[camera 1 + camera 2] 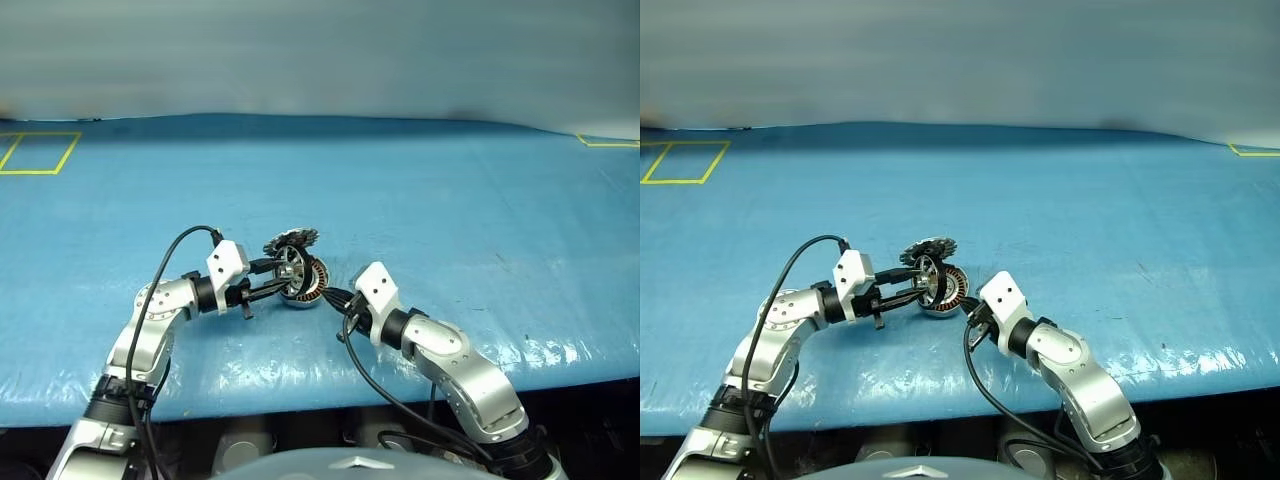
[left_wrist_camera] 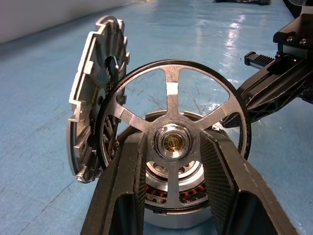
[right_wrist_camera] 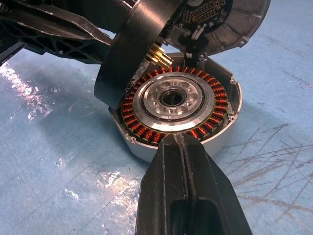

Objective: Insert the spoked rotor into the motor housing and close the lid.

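While the head views take in the whole bench, the left gripper (image 1: 268, 279) sits clamped on the spoked rotor (image 1: 290, 270), which stands on edge right at its fingertips, above and just beside the motor housing (image 1: 308, 287). Lid (image 1: 291, 240) is swung up open beyond the rotor. Right gripper (image 1: 335, 299) comes in from the other side, tips at the housing rim. All on the blue table (image 1: 450, 210).

Left wrist view: rotor (image 2: 173, 147) held between the two fingers (image 2: 122, 181) across its hub, pads bearing on the spokes on either side of the brass centre, jaws partway closed on it. Housing windings (image 2: 171, 196) show just below the rotor, past the fingertips. Lid (image 2: 95, 98) stands upright beside the rotor rim, toothed face outward.

Right wrist view: right jaws shut together, tip (image 3: 178, 142) touching or nearly touching the housing (image 3: 146, 152) near wall; cannot tell if it presses. Rotor rim (image 3: 129, 54) hangs tilted over the far side of the copper ring.

Handling, my guess: rotor is rigid metal, light to moderate weight, smooth so it could slip or twist. Magnets may snatch it down onto the windings. Hub-and-spoke hold looks best; the rim must stay free to drop in. Lid is stiff and hinged, so push on its outer face.
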Motion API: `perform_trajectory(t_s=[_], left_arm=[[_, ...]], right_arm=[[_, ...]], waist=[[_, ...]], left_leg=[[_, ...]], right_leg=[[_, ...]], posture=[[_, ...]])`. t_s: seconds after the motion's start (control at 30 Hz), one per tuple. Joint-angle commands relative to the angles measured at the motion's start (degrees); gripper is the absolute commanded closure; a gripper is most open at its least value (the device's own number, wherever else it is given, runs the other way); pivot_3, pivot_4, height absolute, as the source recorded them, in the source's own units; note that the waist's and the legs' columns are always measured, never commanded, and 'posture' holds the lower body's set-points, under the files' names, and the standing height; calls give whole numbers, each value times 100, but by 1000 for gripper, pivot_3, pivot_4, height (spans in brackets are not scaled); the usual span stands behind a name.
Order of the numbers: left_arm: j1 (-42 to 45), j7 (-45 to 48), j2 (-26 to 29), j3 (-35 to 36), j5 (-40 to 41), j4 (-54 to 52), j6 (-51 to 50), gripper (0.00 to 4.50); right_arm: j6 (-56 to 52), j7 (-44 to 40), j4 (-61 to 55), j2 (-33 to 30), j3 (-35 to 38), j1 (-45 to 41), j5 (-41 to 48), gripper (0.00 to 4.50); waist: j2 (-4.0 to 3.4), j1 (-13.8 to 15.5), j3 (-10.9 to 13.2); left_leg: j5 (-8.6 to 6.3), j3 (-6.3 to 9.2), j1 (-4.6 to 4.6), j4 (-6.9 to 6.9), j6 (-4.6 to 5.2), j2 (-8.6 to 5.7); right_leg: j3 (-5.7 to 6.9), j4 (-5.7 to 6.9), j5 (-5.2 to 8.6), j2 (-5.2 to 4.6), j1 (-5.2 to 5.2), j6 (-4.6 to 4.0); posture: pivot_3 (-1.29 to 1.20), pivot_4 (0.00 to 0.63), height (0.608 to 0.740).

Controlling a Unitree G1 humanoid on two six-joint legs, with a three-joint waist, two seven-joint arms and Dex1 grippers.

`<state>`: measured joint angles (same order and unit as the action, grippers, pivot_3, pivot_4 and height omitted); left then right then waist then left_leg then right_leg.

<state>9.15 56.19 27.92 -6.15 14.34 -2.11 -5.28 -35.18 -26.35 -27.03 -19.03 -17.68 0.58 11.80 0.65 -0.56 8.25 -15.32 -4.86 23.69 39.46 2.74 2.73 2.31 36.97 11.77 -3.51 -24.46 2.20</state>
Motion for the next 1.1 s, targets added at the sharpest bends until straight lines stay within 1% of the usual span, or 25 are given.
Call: perform_trajectory(t_s=[0.03, 0.27, 0.37, 0.4, 0.57, 0.77, 0.93, 1.1], left_arm=[[58, -55, 101, -84, -151, 110, -124, 3007], [140, -21, 52, -140, -96, 112, -309, 3007], [148, -35, 1, -156, -87, 65, -274, 2220], [153, -7, 5, -167, -62, 43, -274, 1891], [139, 10, 104, -216, -193, 11, -142, 1891], [86, 8, 104, -23, 15, -194, -120, 1891], [-159, 277, 128, 199, 666, -614, -234, 1891], [-548, 191, 261, 528, 1065, -848, -573, 1891]], right_arm=[[118, 1, -119, 36, 7, 16, 11, 4500], [145, 27, -83, 74, 7, 40, -23, 4500], [134, 26, -73, 85, 14, 39, -23, 4500], [135, 26, -67, 83, 10, 34, -31, 4500], [135, 26, -47, 105, 16, 29, -31, 4500], [149, 18, -10, 129, 4, 26, -47, 4500], [243, -5, -51, 196, 85, 40, 34, 4500], [370, -69, -328, 324, 391, -4, 412, 4500]], waist=[[0, 5, 0], [0, 3, 0], [0, 1, 0], [1, 0, 0], [0, 0, 0], [0, -1, 0], [0, -7, 1], [-2, -8, 2]], left_leg=[[0, 1, 0, 0, 0, 0], [0, 2, -1, 0, 0, 2], [0, 1, -1, 0, 0, 2], [0, 1, 0, 0, 0, 2], [0, 1, 4, -4, 0, -1], [0, 1, 4, -4, 0, 3], [0, 1, 5, -6, 0, 7], [0, 0, 4, -7, 0, 10]], right_leg=[[0, 0, 0, 0, 0, 0], [0, 0, 1, 0, 1, 1], [-1, 0, 2, -1, 1, 4], [-1, 0, 2, -1, 0, 4], [-1, -1, 0, 0, -4, 0], [-1, -2, 1, -1, -5, 1], [-1, -2, 0, -1, -6, 0], [0, -3, 4, -1, -7, 3]], posture=[[0, 150, 740], [0, 150, 740], [0, 150, 740], [0, 150, 740], [0, 150, 740], [0, 150, 740], [0, 150, 740], [0, 150, 740]])
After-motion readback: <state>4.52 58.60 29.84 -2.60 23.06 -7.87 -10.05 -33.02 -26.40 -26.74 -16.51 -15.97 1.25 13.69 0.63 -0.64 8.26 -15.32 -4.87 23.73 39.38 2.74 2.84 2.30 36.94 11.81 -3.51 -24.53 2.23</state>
